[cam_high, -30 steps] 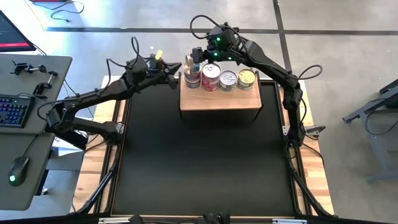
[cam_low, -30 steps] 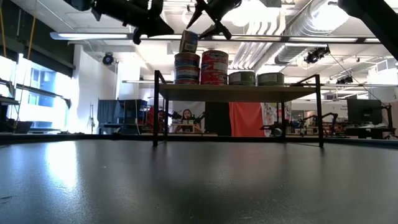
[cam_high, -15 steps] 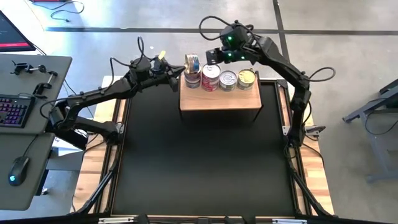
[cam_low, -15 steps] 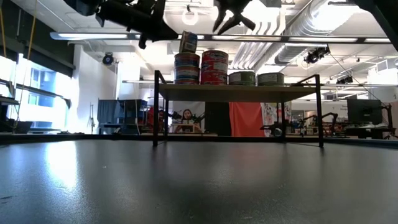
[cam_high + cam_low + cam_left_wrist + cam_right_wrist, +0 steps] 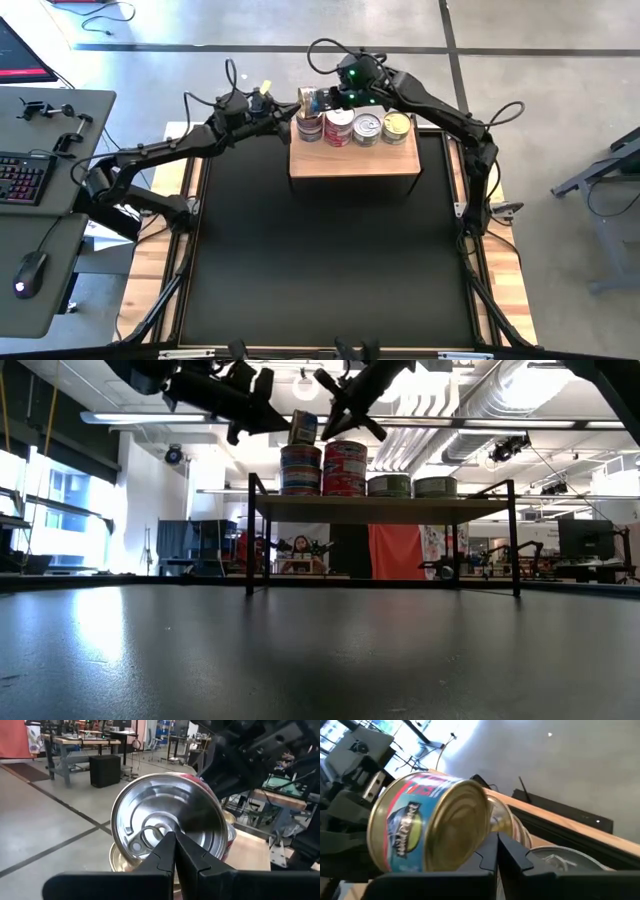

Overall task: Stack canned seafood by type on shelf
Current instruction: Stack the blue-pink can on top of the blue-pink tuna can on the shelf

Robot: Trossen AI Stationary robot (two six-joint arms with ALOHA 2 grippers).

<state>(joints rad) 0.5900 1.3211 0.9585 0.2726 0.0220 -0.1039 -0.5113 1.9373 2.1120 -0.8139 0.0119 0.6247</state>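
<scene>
High view: looks straight down on my table and both arms.
Low view: sits at tabletop level, facing the shelf and the room.
Wrist views: each looks past my fingers, close on the tilted tin.
Shared: all four show that tin.

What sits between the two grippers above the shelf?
A tilted can, on edge atop the left-end stack, lies between the left gripper and right gripper; the high view shows it.
</scene>
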